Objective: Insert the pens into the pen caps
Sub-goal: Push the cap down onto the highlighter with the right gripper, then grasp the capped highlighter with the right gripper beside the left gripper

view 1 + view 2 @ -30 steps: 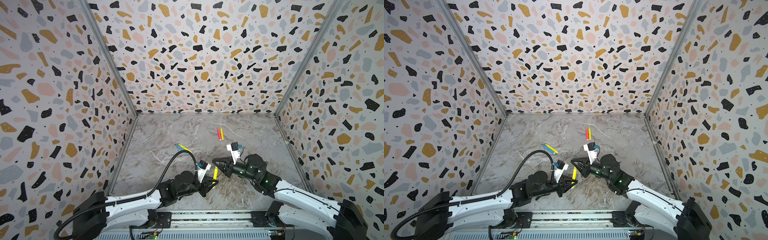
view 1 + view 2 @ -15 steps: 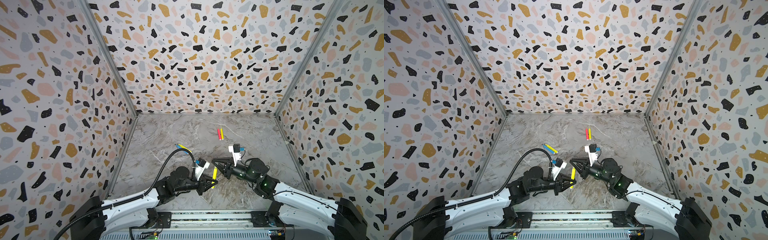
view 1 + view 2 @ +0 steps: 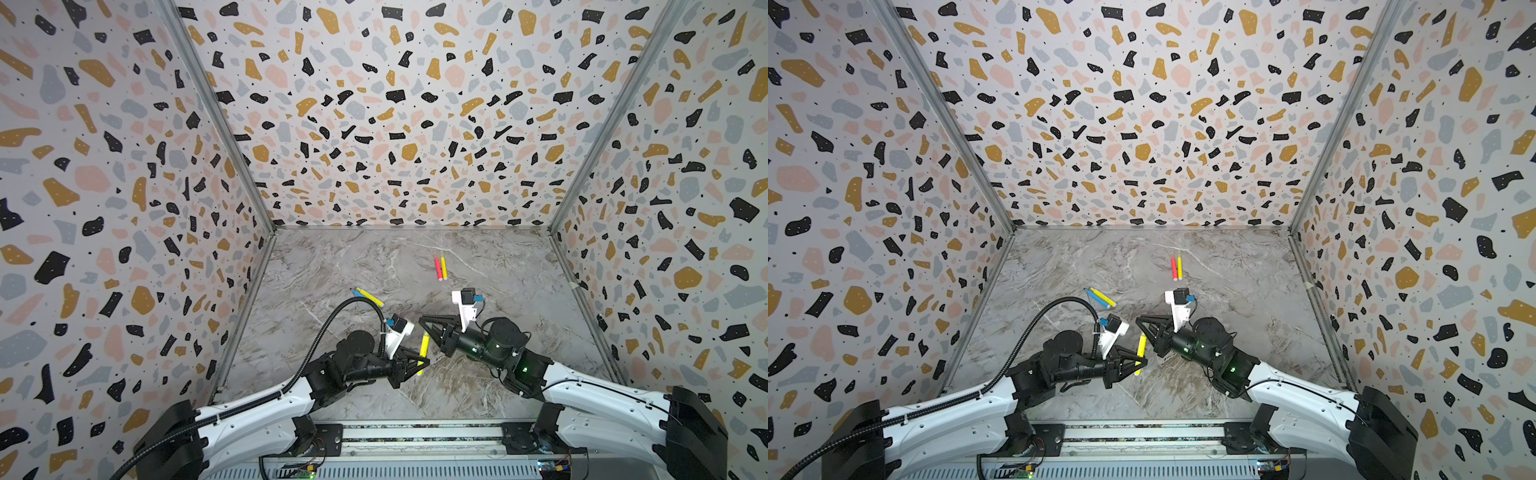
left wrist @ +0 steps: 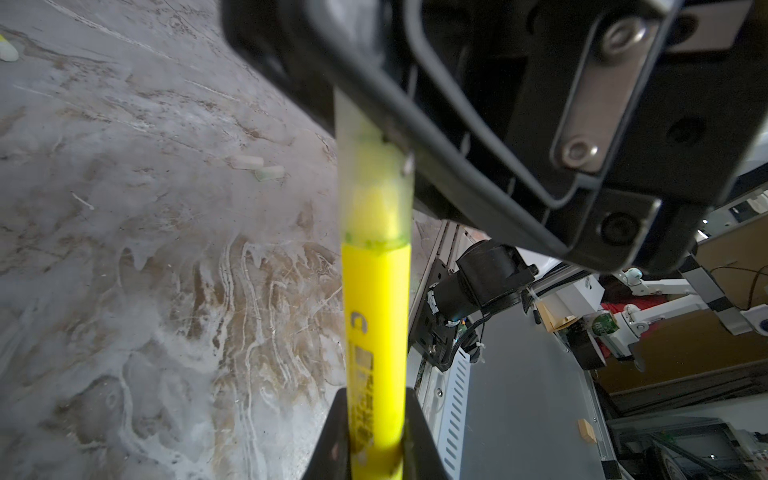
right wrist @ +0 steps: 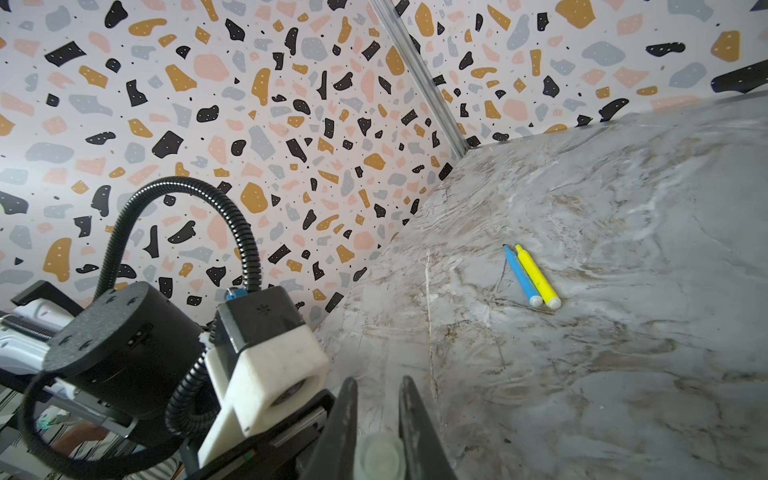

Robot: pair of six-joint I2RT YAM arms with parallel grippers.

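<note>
in both top views your left hand point(image 3: 422, 363) is clamped on the lower part of a yellow pen point(image 3: 424, 347), which stands tilted above the counter point(image 3: 332, 257). your right hand point(image 3: 426, 327) meets that held pen at its upper end, jaws drawn together there. the cap is too faint to make out from up here. beyond the held pen and to its right, well apart from it, a pink-red pen point(image 3: 437, 268) and a second yellow pen point(image 3: 444, 267) lie side by side. beyond the held pen and to its left, a blue pen point(image 3: 1095, 297) and a third yellow pen point(image 3: 1104, 297) lie together on the counter, nearer to it than the other pair.

in the left wrist view the held pen runs away from the camera between your left hand's two dark fingers point(image 4: 424, 449), which pinch its printed barrel. a translucent cap point(image 4: 376, 187) covers the pen's tip, its rim meeting the yellow barrel. the cap's far end disappears into your right hand's black jaws. past the held pen two small pale pieces point(image 4: 248, 162) lie on the counter, and you cannot tell what they are.

in the right wrist view your right hand's fingers point(image 5: 343, 432) are clamped on the round pale end of the cap. beyond it the blue pen and its yellow neighbour lie touching on the counter, each with a pale end.
</note>
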